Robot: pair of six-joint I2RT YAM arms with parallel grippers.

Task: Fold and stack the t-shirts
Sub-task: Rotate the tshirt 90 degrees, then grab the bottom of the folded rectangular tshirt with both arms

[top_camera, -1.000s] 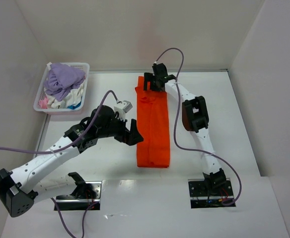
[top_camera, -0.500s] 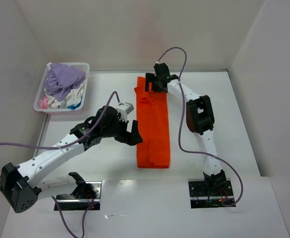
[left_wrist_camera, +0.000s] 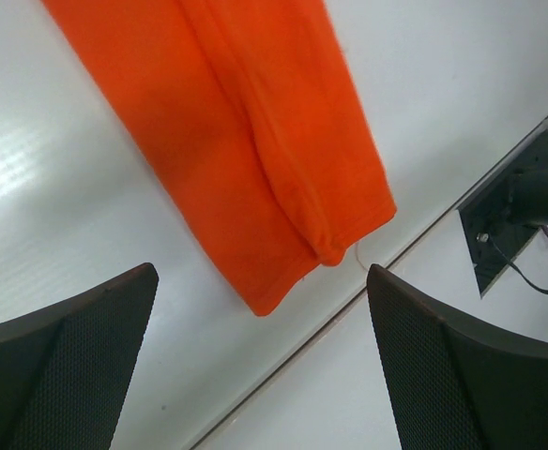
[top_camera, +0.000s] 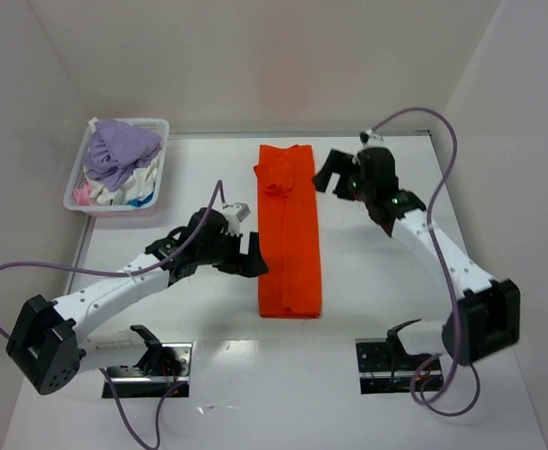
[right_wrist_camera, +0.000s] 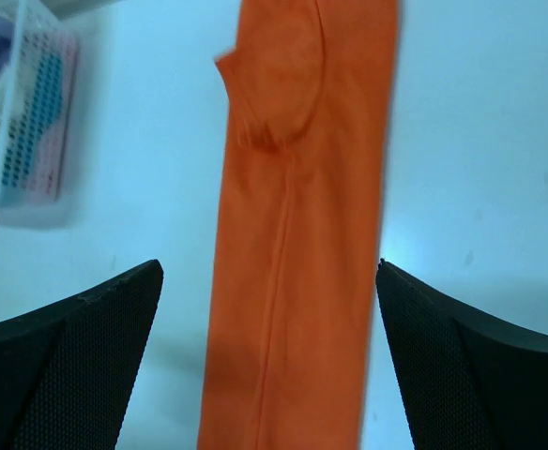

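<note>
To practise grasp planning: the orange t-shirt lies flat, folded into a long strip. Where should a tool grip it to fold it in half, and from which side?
Grip the orange t-shirt at a corner of its near short edge. It lies flat, so come from above, pinching the stacked layers. The open left tool, beside its left edge, looks nearest.

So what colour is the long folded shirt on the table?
The t-shirt is plain bright orange; top external shows it best.
</note>
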